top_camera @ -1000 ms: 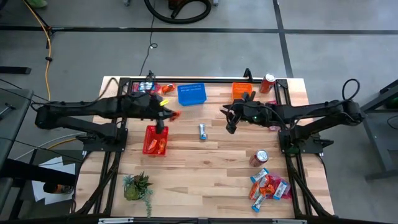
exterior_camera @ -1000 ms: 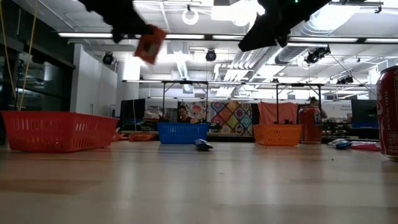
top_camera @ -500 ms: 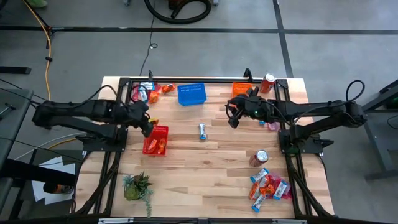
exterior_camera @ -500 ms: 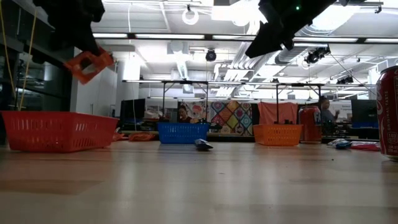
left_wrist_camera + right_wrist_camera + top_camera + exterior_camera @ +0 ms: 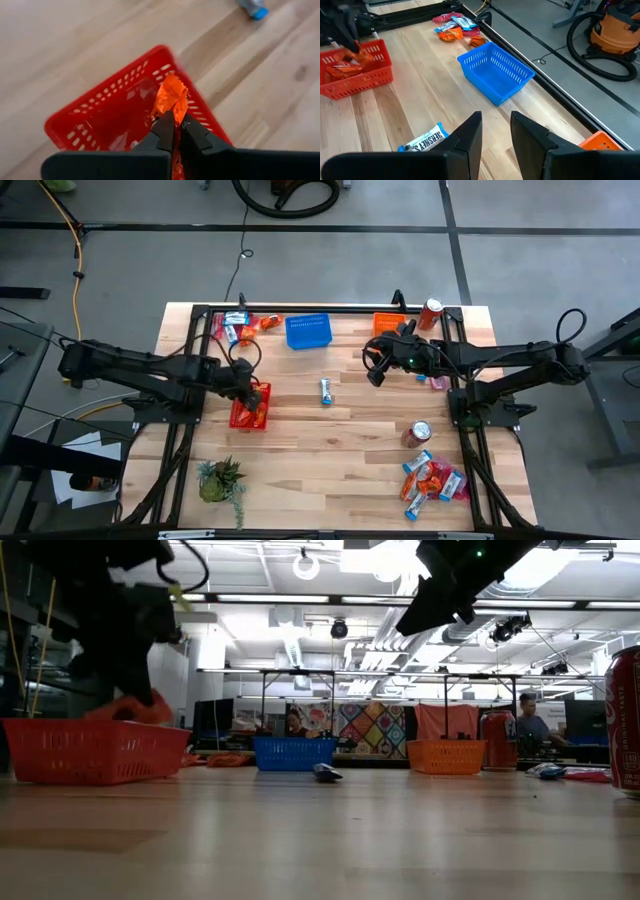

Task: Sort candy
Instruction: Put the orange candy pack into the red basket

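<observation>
My left gripper (image 5: 177, 119) (image 5: 245, 386) is shut on an orange-wrapped candy (image 5: 170, 96) right over the red basket (image 5: 249, 407) (image 5: 107, 116). In the low view the candy (image 5: 131, 707) sits just at the basket's rim (image 5: 95, 724). Other wrapped pieces lie inside the basket. A blue-and-white candy (image 5: 326, 390) (image 5: 423, 141) lies flat on the table's middle. My right gripper (image 5: 497, 126) (image 5: 374, 370) is open, held high over the table near the orange basket (image 5: 389, 325), and touches nothing. My left gripper pinches the orange candy between its two fingers, coming from above and slanting down. The crinkled free end of the wrapper (image 5: 172, 90) sticks out past the fingertips into the basket's opening. Whether it touches the pieces in the basket, I cannot tell.
A blue basket (image 5: 308, 330) stands at the far edge. Candy piles lie at the far left corner (image 5: 240, 326) and the near right (image 5: 432, 478). Two red soda cans (image 5: 431, 312) (image 5: 417, 433) stand on the right, and a small plant (image 5: 220, 478) near left.
My left gripper has carried the orange candy from high over the table toward the left and near edges, then down to the red basket's rim, staying shut on it. My right gripper has drawn slightly toward the far edge.
</observation>
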`<control>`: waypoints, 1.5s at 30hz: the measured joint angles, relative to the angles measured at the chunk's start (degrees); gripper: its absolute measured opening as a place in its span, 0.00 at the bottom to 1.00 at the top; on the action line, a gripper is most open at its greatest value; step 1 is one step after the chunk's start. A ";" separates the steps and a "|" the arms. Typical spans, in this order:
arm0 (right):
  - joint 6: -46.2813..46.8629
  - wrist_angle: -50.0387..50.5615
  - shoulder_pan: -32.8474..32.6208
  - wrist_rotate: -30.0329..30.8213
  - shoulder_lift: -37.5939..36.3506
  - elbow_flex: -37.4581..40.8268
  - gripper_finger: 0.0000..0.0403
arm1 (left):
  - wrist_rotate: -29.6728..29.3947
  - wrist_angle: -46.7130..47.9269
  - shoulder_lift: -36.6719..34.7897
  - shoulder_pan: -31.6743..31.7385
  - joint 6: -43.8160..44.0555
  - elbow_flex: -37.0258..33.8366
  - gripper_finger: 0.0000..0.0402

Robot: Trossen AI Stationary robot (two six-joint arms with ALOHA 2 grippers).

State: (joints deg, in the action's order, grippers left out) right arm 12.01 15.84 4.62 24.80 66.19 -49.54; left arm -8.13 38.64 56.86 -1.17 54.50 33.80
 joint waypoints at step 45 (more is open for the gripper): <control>19.82 37.72 0.76 -5.99 -0.79 -14.95 0.24 | -0.11 -22.86 -8.92 16.20 -10.07 6.43 0.53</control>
State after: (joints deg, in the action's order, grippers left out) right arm 31.83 53.56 5.39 18.80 65.41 -64.49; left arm -8.23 15.78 47.94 15.03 44.43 40.23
